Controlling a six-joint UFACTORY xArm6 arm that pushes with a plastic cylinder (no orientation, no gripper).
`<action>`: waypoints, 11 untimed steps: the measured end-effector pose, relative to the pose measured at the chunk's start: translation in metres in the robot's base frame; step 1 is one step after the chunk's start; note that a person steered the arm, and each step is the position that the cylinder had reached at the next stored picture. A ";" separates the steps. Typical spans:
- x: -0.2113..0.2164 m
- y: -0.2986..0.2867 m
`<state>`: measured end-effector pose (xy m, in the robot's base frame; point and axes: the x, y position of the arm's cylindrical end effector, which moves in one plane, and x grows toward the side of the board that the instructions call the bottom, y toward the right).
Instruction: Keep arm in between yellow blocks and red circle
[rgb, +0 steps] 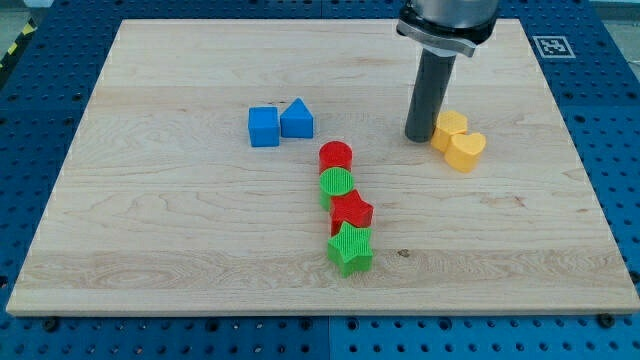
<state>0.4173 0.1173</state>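
Two yellow blocks sit at the view's right: a yellow block (449, 128) of unclear shape and a yellow heart (466, 150), touching each other. The red circle (336, 156) lies near the middle, at the top of a column of blocks. My tip (418, 137) rests on the board just left of the yellow blocks, touching or almost touching the upper one. It stands between the yellow blocks and the red circle, much closer to the yellow ones.
Below the red circle lie a green circle (337, 183), a red star (351, 211) and a green star (350, 249), in a line. A blue cube (264, 126) and a blue triangle (297, 119) sit at the upper left. The wooden board (150, 250) lies on a blue pegboard table.
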 end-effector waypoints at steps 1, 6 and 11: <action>0.000 0.002; 0.028 -0.003; 0.012 -0.049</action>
